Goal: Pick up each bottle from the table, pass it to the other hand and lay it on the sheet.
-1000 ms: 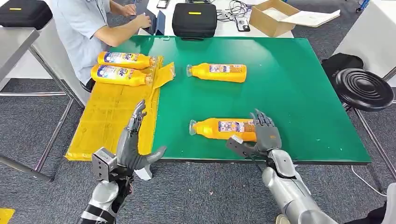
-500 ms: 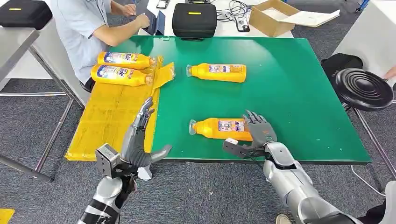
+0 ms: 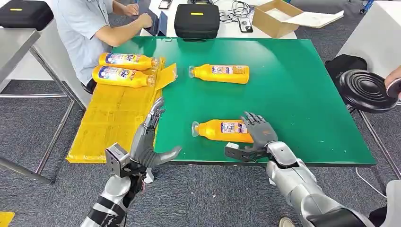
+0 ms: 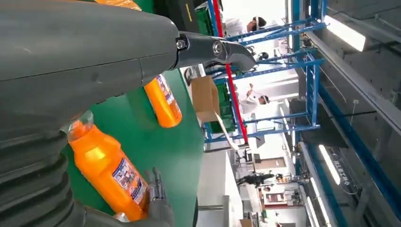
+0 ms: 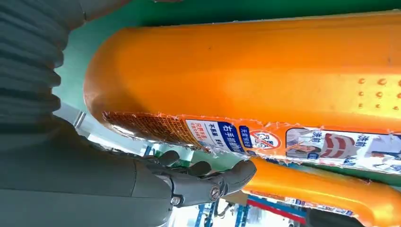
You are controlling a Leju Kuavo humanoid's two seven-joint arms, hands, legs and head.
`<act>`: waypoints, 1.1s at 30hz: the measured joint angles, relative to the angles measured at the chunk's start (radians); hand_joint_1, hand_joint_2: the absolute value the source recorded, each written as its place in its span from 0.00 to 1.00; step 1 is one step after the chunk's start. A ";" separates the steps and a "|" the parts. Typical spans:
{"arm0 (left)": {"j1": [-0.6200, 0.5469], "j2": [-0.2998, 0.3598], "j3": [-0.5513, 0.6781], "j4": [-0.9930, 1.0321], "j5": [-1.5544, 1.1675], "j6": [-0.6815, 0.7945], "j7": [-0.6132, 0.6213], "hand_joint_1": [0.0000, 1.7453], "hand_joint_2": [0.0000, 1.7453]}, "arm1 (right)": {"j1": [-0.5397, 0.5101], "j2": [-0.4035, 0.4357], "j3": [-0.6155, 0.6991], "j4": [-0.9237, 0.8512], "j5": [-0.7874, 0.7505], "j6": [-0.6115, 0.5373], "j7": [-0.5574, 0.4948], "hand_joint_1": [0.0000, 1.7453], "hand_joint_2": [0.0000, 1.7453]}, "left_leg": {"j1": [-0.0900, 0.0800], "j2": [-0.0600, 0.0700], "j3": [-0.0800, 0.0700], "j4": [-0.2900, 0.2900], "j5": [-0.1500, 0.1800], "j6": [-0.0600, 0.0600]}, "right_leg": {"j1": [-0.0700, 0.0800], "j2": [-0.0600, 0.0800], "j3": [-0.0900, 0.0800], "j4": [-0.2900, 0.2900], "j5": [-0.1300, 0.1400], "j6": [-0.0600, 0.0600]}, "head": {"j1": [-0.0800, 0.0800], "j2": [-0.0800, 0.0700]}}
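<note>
Right hand (image 3: 257, 134) has slid further onto the near bottle (image 3: 222, 130), spread, not gripping

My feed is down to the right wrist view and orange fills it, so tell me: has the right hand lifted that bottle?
Observer: No. The near bottle lies flat on the green table; the right hand reaches over its base end, thumb apart.
Operator: Where is the left hand?
Observer: The left hand is open by the table's near edge, beside the yellow sheet.
Operator: How many are on the sheet?
Observer: Two, side by side at its far end: the rear bottle and the front bottle.
</note>
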 measured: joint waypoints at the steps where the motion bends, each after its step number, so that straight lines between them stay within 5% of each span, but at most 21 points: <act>1: -0.001 0.000 0.000 0.000 0.000 0.000 0.000 0.00 1.00 | 0.000 0.000 0.000 0.001 0.000 0.000 0.000 0.00 1.00 | 0.000 0.000 0.000 0.000 0.000 0.000 | 0.000 0.000 0.000 0.000 0.000 0.000 | 0.000 0.000; 19: -0.003 0.000 0.000 0.002 0.013 -0.008 0.003 0.00 1.00 | -0.007 0.000 0.002 0.016 0.000 0.014 0.006 0.00 1.00 | 0.000 0.000 0.001 0.000 0.000 0.000 | 0.000 0.000 0.001 0.000 0.000 0.000 | 0.000 0.000; 20: -0.004 0.000 0.000 0.003 0.022 -0.014 0.005 0.00 1.00 | -0.009 0.000 0.002 0.017 -0.001 0.023 0.010 0.06 1.00 | 0.000 0.000 0.001 0.000 0.000 0.000 | 0.000 0.000 0.001 0.000 0.000 0.000 | 0.000 0.000; 21: -0.004 0.000 0.000 0.006 0.026 -0.015 0.006 0.00 1.00 | -0.011 0.000 0.002 0.019 -0.004 0.038 0.019 0.74 1.00 | 0.000 0.000 0.002 0.000 0.000 0.000 | 0.000 0.000 0.001 0.000 0.000 0.000 | 0.000 0.000; 22: -0.005 0.000 0.000 0.008 0.030 -0.016 0.008 0.00 1.00 | -0.014 0.000 0.002 0.023 -0.009 0.061 0.029 1.00 1.00 | 0.000 0.000 0.002 0.000 0.000 0.000 | 0.000 0.000 0.002 0.000 0.000 0.000 | 0.000 0.000; 30: -0.013 0.000 0.000 0.020 0.061 -0.031 0.029 0.00 1.00 | -0.039 -0.027 0.001 0.049 -0.046 0.250 0.092 1.00 1.00 | 0.000 -0.001 0.009 0.000 0.000 0.000 | 0.000 0.000 0.008 -0.001 0.000 0.000 | 0.000 0.000; 33: -0.016 0.000 0.000 0.024 0.079 -0.023 0.071 0.00 1.00 | -0.042 -0.036 -0.003 0.057 -0.069 0.308 0.199 1.00 1.00 | 0.000 -0.001 0.014 0.000 -0.001 0.000 | 0.000 0.000 0.011 -0.002 -0.001 0.000 | 0.000 0.000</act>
